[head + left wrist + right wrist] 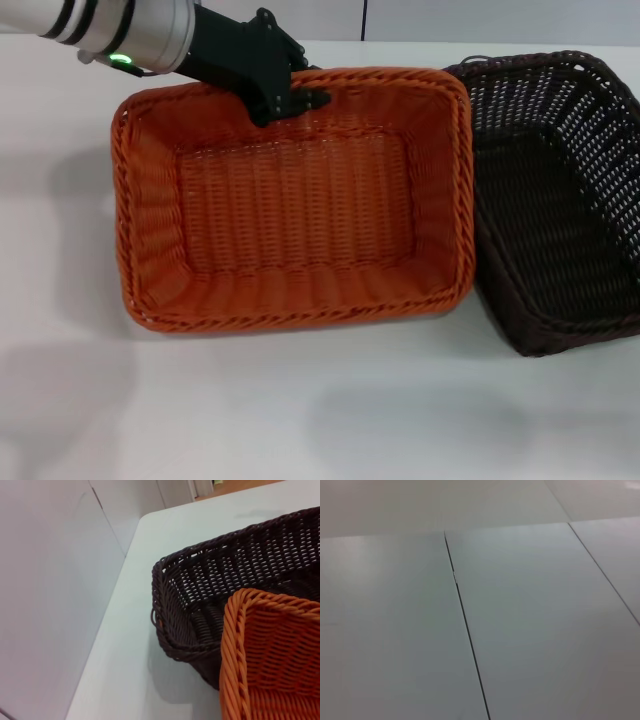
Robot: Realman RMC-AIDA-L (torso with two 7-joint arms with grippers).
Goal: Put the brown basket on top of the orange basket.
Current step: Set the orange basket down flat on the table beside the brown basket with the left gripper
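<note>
The orange basket fills the middle of the head view. My left gripper sits at its far rim, shut on the braided edge. To its right stands the brown basket, tilted, its left rim touching or slipping under the orange basket's right side. In the left wrist view a corner of the orange basket overlaps the near corner of the brown basket. The right gripper is out of view; its wrist view shows only bare white surface.
Both baskets rest over a white table. A white wall panel runs along the table's far edge, close behind the brown basket. Open tabletop lies in front of and to the left of the orange basket.
</note>
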